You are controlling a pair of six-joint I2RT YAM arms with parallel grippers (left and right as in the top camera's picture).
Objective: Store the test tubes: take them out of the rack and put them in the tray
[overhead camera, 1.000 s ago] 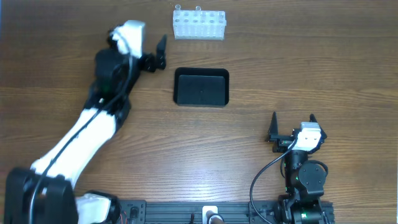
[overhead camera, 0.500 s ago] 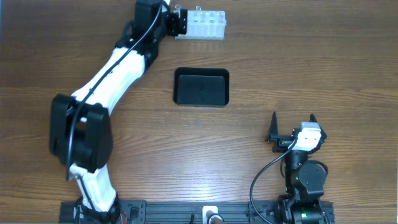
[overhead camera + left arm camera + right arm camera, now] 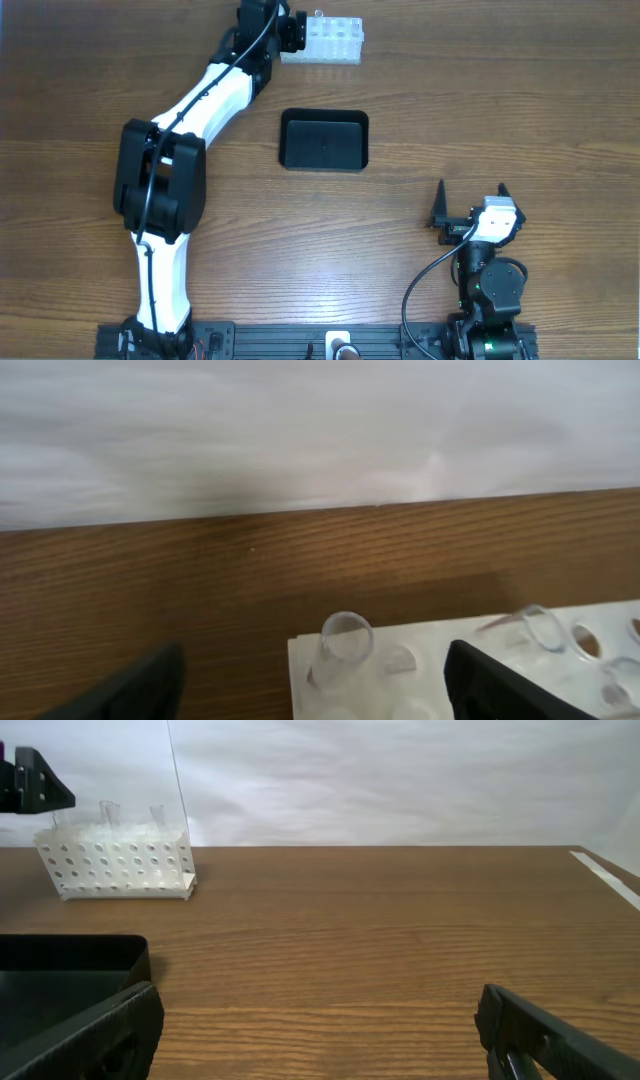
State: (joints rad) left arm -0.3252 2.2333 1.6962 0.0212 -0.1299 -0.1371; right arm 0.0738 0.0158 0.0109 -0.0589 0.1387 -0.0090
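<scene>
One test tube [image 3: 338, 648] stands inside my spread left pincer [image 3: 315, 665]; closing off-centre may tilt it, jam it and drag the rack [image 3: 330, 45].

The table [image 3: 520, 110] was brown with a fine, streaky wood grain. The rack [image 3: 335, 45] was translucent white, its side dotted with rows of small round holes. The test tubes [image 3: 338, 648] were clear. The tray [image 3: 324, 140] was plain black. The left arm [image 3: 215, 95] was white with black joints, and the wall [image 3: 400, 780] was white.
</scene>
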